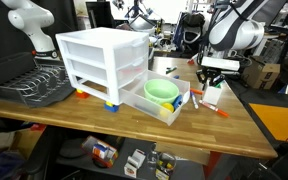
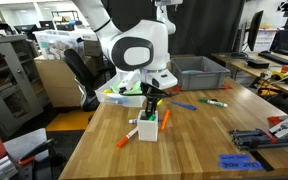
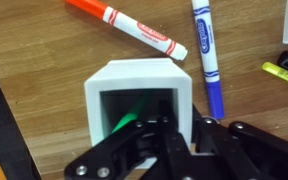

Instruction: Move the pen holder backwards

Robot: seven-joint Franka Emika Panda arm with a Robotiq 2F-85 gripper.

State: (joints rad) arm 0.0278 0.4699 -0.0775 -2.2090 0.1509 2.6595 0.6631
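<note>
The pen holder (image 3: 134, 78) is a small white box, open at the top, with a green marker (image 3: 130, 122) inside. It stands on the wooden table in both exterior views (image 1: 212, 98) (image 2: 148, 129). My gripper (image 3: 181, 128) comes down from above, with one finger inside the holder and one outside its right wall, closed on that wall. The gripper also shows in both exterior views (image 1: 212, 82) (image 2: 151, 101), directly over the holder.
An orange marker (image 3: 134, 28), a blue marker (image 3: 208, 55) and a yellow one (image 3: 284, 72) lie close round the holder. A white drawer unit (image 1: 99, 60) has an open drawer holding a light green bowl (image 1: 161, 90). A dish rack (image 1: 29, 85) and a grey bin (image 2: 199, 72) also stand on the table.
</note>
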